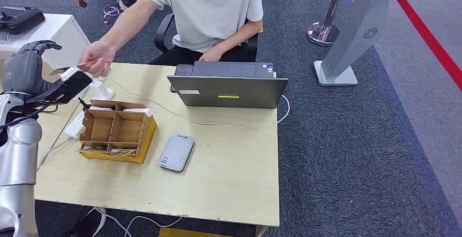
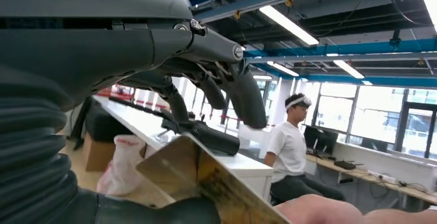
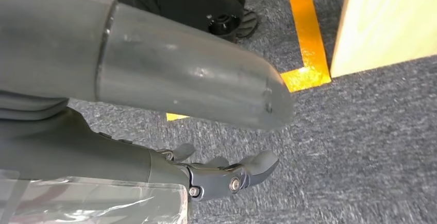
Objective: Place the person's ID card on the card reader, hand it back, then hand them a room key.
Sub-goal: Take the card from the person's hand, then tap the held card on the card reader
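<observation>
My left hand [image 1: 31, 74] is raised at the table's far left corner, thumb stretched toward the person's hand [image 1: 98, 57]. That hand holds the ID card [image 1: 71, 72] out to it. In the left wrist view the card [image 2: 206, 183] lies over my thumb, the fingers [image 2: 242, 92] spread above it without touching, and the person's fingertips [image 2: 350, 211] still pinch its far end. The grey card reader [image 1: 176, 152] lies flat on the table to the right of the cardboard divider box [image 1: 116, 131]. My right hand [image 3: 227, 175] hangs over the carpet, holding nothing, fingers loosely apart.
A grey laptop [image 1: 229, 87] stands at the far table edge in front of the seated person, a white cable [image 1: 218, 123] trailing from it. A white side table [image 1: 54, 30] is to the far left. A yellow floor line [image 3: 304, 33] runs beside the table.
</observation>
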